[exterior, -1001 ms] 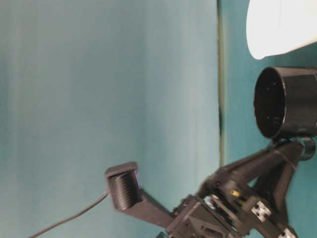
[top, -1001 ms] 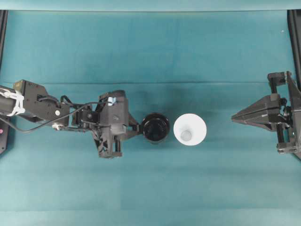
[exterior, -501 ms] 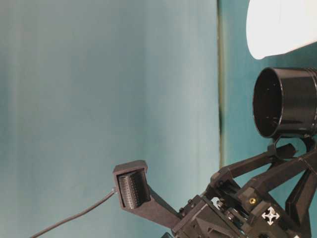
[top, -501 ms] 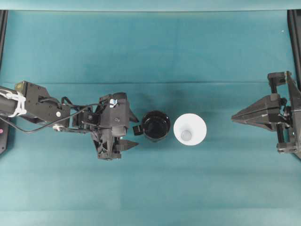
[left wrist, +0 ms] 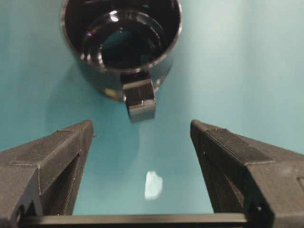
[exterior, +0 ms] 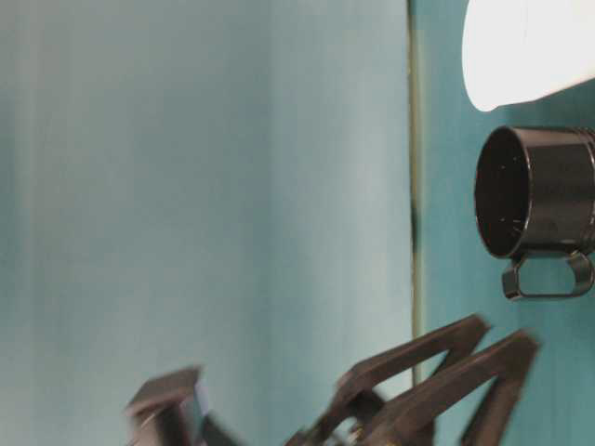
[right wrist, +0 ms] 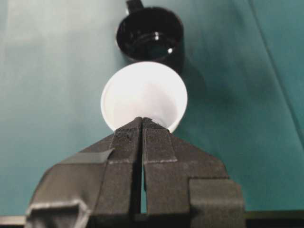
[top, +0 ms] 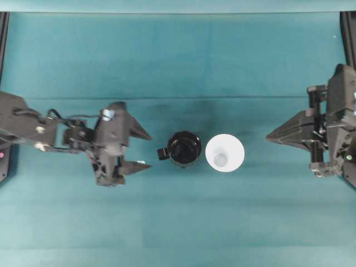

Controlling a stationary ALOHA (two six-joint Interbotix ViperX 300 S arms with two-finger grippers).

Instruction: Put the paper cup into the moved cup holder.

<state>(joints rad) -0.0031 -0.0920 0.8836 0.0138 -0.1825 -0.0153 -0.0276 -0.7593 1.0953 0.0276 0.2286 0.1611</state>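
1. The paper cup (top: 225, 153) is seen upright on the teal counter (top: 178, 61), just right of the cup holder (top: 184, 148), apart from it.
2. The right gripper (top: 268, 137) is pressed fully shut and empty, to the cup's right with its tips aimed at it; it is judged the nearer arm.
3. The left gripper (top: 148, 150) is spread wide, empty, left of the holder's handle (left wrist: 140, 100).
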